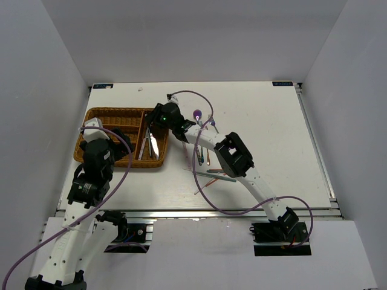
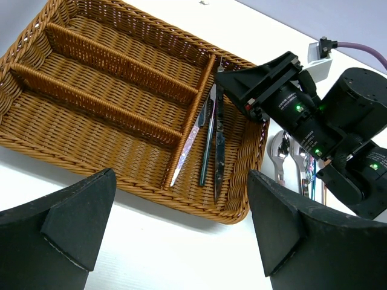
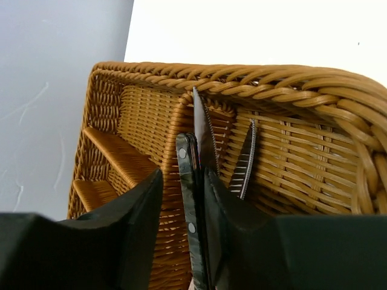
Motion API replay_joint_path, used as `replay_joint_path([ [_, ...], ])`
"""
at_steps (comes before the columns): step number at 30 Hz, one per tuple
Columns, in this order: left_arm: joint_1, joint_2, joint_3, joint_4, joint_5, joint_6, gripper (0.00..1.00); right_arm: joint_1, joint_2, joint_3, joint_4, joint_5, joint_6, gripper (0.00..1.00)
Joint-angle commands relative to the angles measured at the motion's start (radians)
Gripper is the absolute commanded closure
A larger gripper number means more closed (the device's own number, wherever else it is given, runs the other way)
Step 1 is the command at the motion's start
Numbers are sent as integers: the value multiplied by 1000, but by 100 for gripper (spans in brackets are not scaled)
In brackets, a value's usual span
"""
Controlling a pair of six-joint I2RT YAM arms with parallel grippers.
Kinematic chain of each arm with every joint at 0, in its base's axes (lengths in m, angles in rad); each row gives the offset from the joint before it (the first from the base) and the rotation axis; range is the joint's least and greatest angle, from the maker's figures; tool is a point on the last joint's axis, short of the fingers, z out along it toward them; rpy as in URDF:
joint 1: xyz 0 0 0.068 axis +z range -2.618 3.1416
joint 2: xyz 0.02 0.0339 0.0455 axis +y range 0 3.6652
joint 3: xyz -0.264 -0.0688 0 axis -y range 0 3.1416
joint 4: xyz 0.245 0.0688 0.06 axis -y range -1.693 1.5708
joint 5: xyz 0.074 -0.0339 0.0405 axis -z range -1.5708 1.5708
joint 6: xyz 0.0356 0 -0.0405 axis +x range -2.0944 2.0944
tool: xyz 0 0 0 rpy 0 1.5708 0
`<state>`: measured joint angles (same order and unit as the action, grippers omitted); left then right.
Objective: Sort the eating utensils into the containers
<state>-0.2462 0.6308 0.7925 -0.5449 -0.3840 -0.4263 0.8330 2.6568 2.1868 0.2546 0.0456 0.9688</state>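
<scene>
The brown wicker tray [image 1: 109, 112] lies at the left of the table and also shows in the left wrist view [image 2: 254, 199] and the right wrist view [image 3: 272, 75]. Three knives [image 1: 151, 144] lie in its rightmost compartment: a purplish one [image 2: 187, 148], a teal-handled one [image 2: 207, 151] and a dark-handled one [image 2: 219, 145]. My right gripper [image 1: 158, 118] hangs over that compartment's far end. Its jaws [image 3: 183, 173] stand apart around the dark riveted handle [image 3: 188, 205], with a gap on the left side. My left gripper [image 1: 91, 130] is open and empty high over the tray's left compartments.
Loose utensils lie right of the tray: a purple spoon [image 1: 197, 113], silver spoons and forks [image 2: 281, 151], a copper piece [image 1: 207, 154] and thin chopsticks [image 1: 213, 175]. The tray's three left compartments [image 2: 103, 84] hold nothing. The right arm's cable [image 1: 199, 175] loops over the utensils.
</scene>
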Motion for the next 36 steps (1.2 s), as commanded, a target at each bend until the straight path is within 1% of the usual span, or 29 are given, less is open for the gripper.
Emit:
replay_joint_path([
  [1, -5, -10, -4, 10, -3, 6, 2, 6, 17, 56, -40, -1, -15, 58],
  [2, -5, -11, -4, 10, -4, 6, 2, 6, 26, 68, -49, -6, -15, 40],
  [3, -5, -13, -6, 10, -6, 6, 2, 6, 32, 76, -64, -9, -15, 31],
  [4, -5, -14, -6, 10, -6, 6, 2, 6, 38, 89, -78, -9, -18, 18],
  [5, -5, -14, -6, 10, -7, 6, 2, 6, 51, 111, -92, -6, -22, 11],
  [7, -5, -14, -4, 10, -9, 6, 2, 8, 49, 114, -130, 10, -35, 11],
  [12, -5, -13, -6, 10, -6, 6, 2, 8, -15, -11, -71, -27, -48, 12],
  [14, -5, -13, -4, 10, -7, 6, 2, 8, -23, -12, -83, -30, -53, 12],
  [16, -5, -14, -6, 10, -9, 4, 2, 11, -40, -33, -86, -17, -67, 11],
  [19, -5, -14, -6, 11, -9, 4, 2, 28, -129, -137, -3, 13, -133, 11],
  [22, -5, -6, -4, 10, -7, 4, 2, 28, -248, -180, 15, 4, -189, 11],
  [24, -7, -5, -4, 10, -9, 4, 2, 26, -306, -209, 20, 22, -231, 11],
  [25, -7, -6, -4, 10, -9, 4, 2, 25, -371, -228, 21, 26, -272, 11],
  [26, -5, -6, -4, 10, -10, 4, 2, 23, -400, -264, 20, 34, -292, 11],
  [28, -5, -6, -3, 10, -13, 4, 2, 5, -489, -314, -30, 51, -353, 11],
  [30, -5, -6, -3, 8, -15, 4, 2, -15, -537, -343, -98, 57, -398, 11],
  [31, -5, -8, -3, 8, -15, 4, 2, -26, -578, -358, -189, 54, -424, 11],
  [33, -5, -9, -3, 8, -18, 3, 2, -57, -615, -406, -320, 82, -495, 11],
  [34, -5, -11, -4, 8, -18, 3, 2, -63, -648, -423, -451, 100, -516, 11],
  [35, -5, -11, -4, 8, -16, 3, 2, -64, -669, -488, -500, 164, -554, 11],
  [36, -5, -11, -4, 10, -16, 3, 2, -64, -696, -542, -527, 181, -576, 11],
])
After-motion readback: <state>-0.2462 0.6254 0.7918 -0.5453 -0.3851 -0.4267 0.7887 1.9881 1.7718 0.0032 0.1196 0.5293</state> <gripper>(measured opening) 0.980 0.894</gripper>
